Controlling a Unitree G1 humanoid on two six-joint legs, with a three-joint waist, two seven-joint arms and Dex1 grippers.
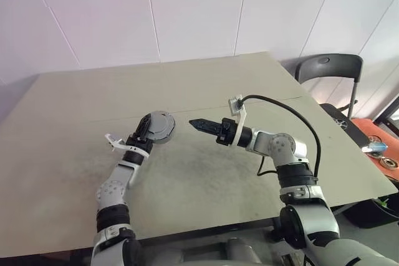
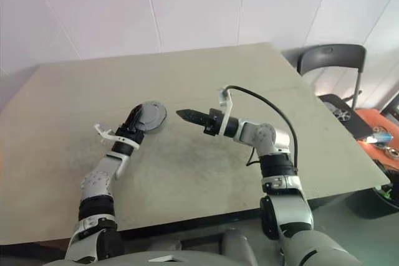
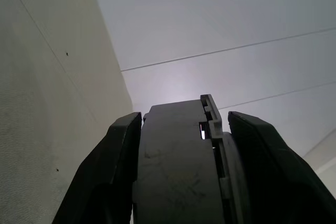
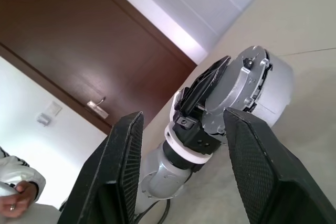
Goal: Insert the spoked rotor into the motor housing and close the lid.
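Left of centre in the left eye view, the left gripper (image 1: 146,130) pinches a round grey drum, the motor housing (image 1: 159,126), one black finger on each flat side. The housing is held above the pale tabletop (image 1: 206,172), tilted so its grey face turns up and toward the frame's right. From the left wrist view the housing (image 3: 181,166) sits wedged edge-on between the two fingers (image 3: 107,174), with a seam and a small notch along its rim; whether the lid is the part on top cannot be told.

The right gripper (image 1: 198,124) sits just right of the housing, near the frame's centre, pointing toward it with a gap between them, and nothing is between its fingers. The right wrist view shows its two fingers (image 4: 118,171) spread apart, framing the housing (image 4: 257,87) and the left gripper (image 4: 207,85) beyond.

At the lower left corner of the right wrist view a person's hand (image 4: 16,192) shows before a white wall (image 4: 79,40). A dark chair (image 1: 330,70) stands at the tabletop's right edge.
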